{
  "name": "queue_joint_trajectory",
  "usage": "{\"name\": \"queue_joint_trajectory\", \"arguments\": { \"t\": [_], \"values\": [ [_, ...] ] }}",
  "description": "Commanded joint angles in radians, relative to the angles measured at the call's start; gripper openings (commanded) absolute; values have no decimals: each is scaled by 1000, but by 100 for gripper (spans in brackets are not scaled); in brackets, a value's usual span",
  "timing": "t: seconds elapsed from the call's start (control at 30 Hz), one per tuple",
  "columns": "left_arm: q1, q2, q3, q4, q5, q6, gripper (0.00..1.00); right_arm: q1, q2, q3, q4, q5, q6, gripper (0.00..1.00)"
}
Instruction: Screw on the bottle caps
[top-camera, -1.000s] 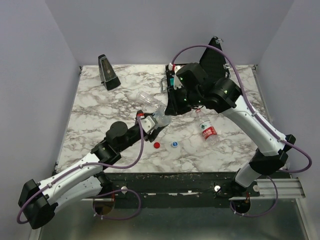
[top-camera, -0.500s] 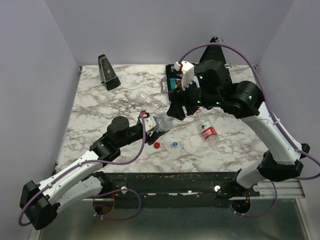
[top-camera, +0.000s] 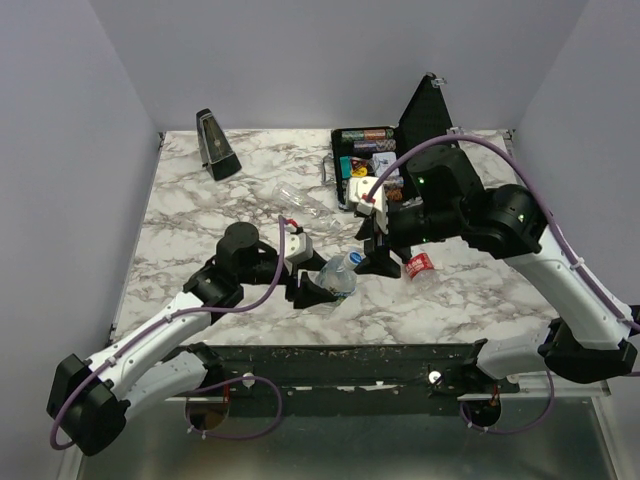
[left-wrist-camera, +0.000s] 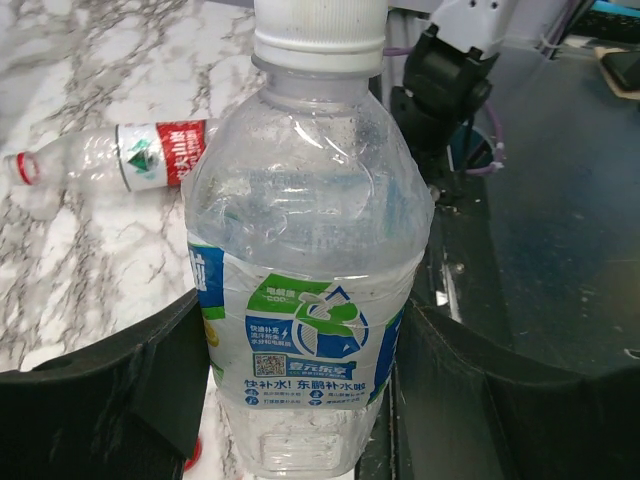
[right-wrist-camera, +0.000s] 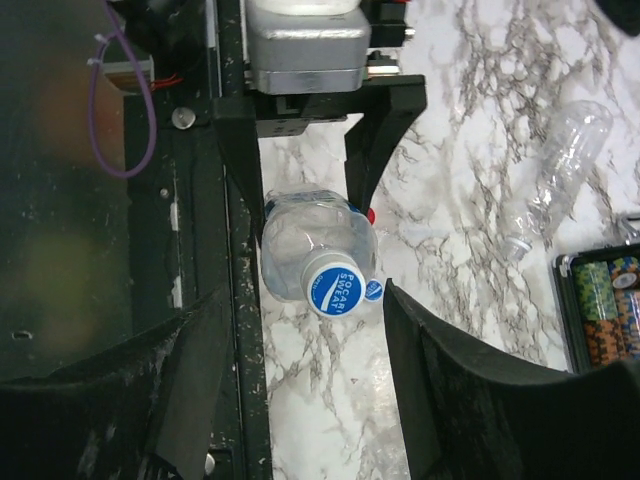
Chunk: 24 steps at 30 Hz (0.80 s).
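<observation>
Two black fingers (left-wrist-camera: 110, 390) of the left gripper (left-wrist-camera: 300, 350) press against either side of a blue-labelled bottle (left-wrist-camera: 305, 230), clamping it low on its body near the front edge of the marble table (top-camera: 200, 220). A white cap (right-wrist-camera: 335, 288) with a blue printed top sits on the bottle's neck; whether it is threaded tight cannot be told.

Just past it hangs the right gripper (right-wrist-camera: 305, 310), pointing down at the cap. Its fingers (right-wrist-camera: 440, 400) are spread wide. In the right wrist view the cap lies between them, nearer the right-hand finger, and neither finger touches the cap or the bottle.

On the table under the held bottle, a second blue-topped cap (right-wrist-camera: 372, 290) peeks out just beside the capped neck. A sliver of the red cap (right-wrist-camera: 370, 214) shows at the edge of one left finger. Both are mostly hidden.

Farther back and toward the right, a red-labelled bottle (top-camera: 418, 265) lies on its side, partly under the right arm. A clear bottle (top-camera: 305, 205) lies on its side near the middle of the table, well apart from both grippers.

At the far edge an open black case (top-camera: 425, 110) holds striped chips (right-wrist-camera: 610, 300). At the far left corner stands a dark pyramid-shaped object (top-camera: 216, 146).
</observation>
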Motion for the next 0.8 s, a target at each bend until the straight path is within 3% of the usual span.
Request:
{"name": "queue_joint_trajectory", "arguments": {
  "t": [0.0,0.27,0.43,0.53,0.63,0.77],
  "values": [
    [4,23,65,38,163,-20,5,7,-7,-18,-20,-107,-133,70],
    [2,35,98,18,183,0,6,7,36,-10,-52,-91,-173,66],
    [2,35,99,12,186,13,6,7,53,-3,-75,-71,-182,59],
    [4,35,98,10,181,16,6,7,64,7,-91,-75,-181,51],
    [1,29,99,18,154,16,6,7,81,13,-104,-84,-165,35],
    [-4,-3,81,38,-4,56,1,7,99,13,-86,-54,-77,15]
  ]
}}
